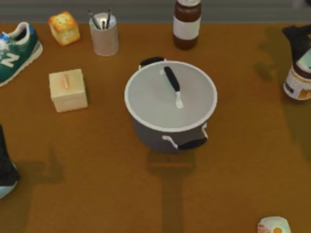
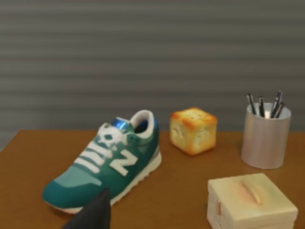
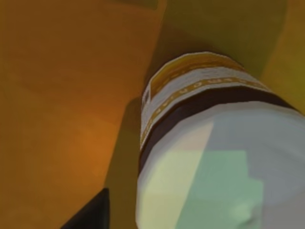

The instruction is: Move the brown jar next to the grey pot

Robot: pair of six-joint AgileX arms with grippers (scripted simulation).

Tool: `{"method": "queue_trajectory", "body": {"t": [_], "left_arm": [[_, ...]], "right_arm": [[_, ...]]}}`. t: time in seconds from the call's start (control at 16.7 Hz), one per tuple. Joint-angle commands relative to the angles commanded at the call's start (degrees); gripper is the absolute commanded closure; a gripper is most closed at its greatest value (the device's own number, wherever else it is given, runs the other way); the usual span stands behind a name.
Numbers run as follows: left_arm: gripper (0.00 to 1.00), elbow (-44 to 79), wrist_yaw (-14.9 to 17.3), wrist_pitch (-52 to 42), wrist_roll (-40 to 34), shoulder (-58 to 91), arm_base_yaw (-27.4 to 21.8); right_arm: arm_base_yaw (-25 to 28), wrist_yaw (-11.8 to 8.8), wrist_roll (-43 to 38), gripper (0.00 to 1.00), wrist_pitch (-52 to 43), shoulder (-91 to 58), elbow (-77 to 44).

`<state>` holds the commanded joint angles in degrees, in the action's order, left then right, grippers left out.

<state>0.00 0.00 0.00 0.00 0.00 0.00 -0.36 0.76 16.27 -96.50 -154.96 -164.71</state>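
The right gripper (image 1: 299,41) is open above the brown jar (image 1: 297,83) at the counter's (image 1: 97,160) right edge, not yet gripping it. The grey pot (image 1: 170,104) stands well apart, mid-counter.

Right arm reaches in at the table's right edge, its right gripper (image 1: 300,48) lowered there; left arm sits parked at the left edge, left gripper (image 1: 5,170) idle.
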Motion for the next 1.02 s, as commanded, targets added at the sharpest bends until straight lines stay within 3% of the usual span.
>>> {"method": "queue_trajectory", "body": {"t": [0.54, 1.02], "left_arm": [[0.00, 0.00, 0.00, 0.00, 0.00, 0.00, 0.00], [0.00, 0.00, 0.00, 0.00, 0.00, 0.00, 0.00]], "right_arm": [[0.05, -0.10, 0.57, 0.00, -2.19, -3.46, -2.33], [0.25, 0.08, 0.53, 0.00, -8.70, -16.80, -22.45]]}}
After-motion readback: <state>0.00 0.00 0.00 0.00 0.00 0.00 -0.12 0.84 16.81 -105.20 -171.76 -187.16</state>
